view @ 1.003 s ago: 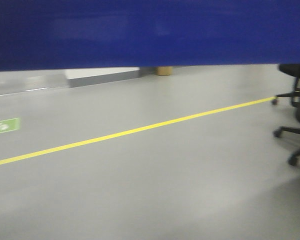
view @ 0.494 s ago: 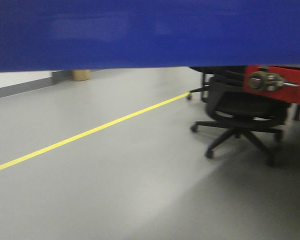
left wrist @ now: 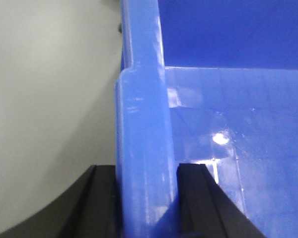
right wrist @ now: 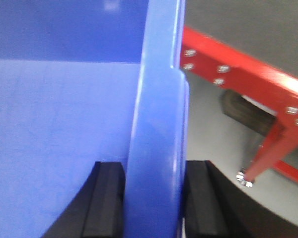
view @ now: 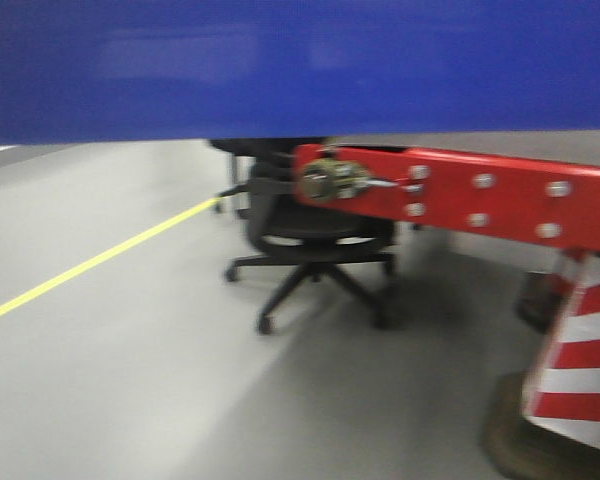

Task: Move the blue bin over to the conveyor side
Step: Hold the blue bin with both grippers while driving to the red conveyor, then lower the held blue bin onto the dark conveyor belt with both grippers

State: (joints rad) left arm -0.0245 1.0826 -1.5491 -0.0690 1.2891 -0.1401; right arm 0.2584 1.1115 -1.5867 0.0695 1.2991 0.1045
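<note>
Of the robot, only the left gripper and the right gripper show, each seen from its own wrist camera as a pair of matte black fingers. The left fingers are blocky slabs with flat inner faces and a thin lighter edge along the top, and the outer one widens into a rounded black shoulder at the lower corner. The right fingers look alike: plain dark material, squared tips and a curved outer flank.
</note>
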